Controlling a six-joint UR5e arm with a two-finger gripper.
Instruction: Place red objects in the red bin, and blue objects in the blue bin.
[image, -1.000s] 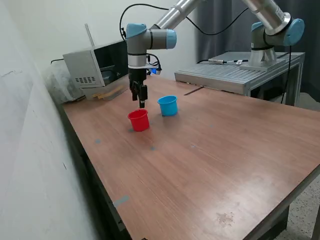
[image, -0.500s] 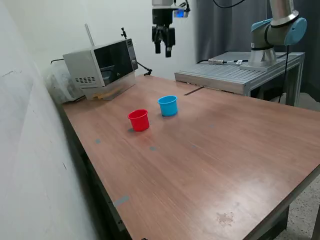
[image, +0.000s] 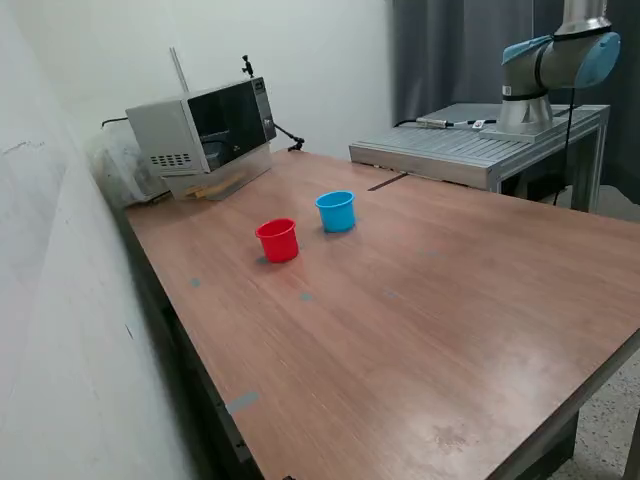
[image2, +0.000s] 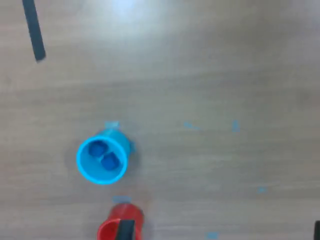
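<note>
Exterior view: a red cup (image: 277, 240) and a light-blue cup (image: 336, 211) are seen upright on a brown wooden table (image: 430, 320), a little left of the frame's centre. The two cups are placed near each other without touching, the blue one up and to the right of the red one. A microwave oven (image: 200, 133) is set at the table's far corner, in the upper left of the frame, and a grey metal bench (image: 470, 150) is seen in the upper right, with the base of the arm (image: 545, 70) mounted on it. The gripper is not shown in this view, the arm being cut off at the upper edge.

In the wrist view the table is seen from straight above and somewhat blurred. The blue cup (image2: 102, 158) is found in the lower left of the frame, and two dark blue cubes (image2: 102, 154) are seen inside it, side by side on its floor. The red cup (image2: 120, 225) is cut by the lower edge, just below the blue one; its inside is partly covered by a dark shape, so its contents cannot be told. A dark strip (image2: 34, 30) is seen in the upper left corner. The gripper is open, as its fingertips are seen wide apart at the frame's edges.
</note>
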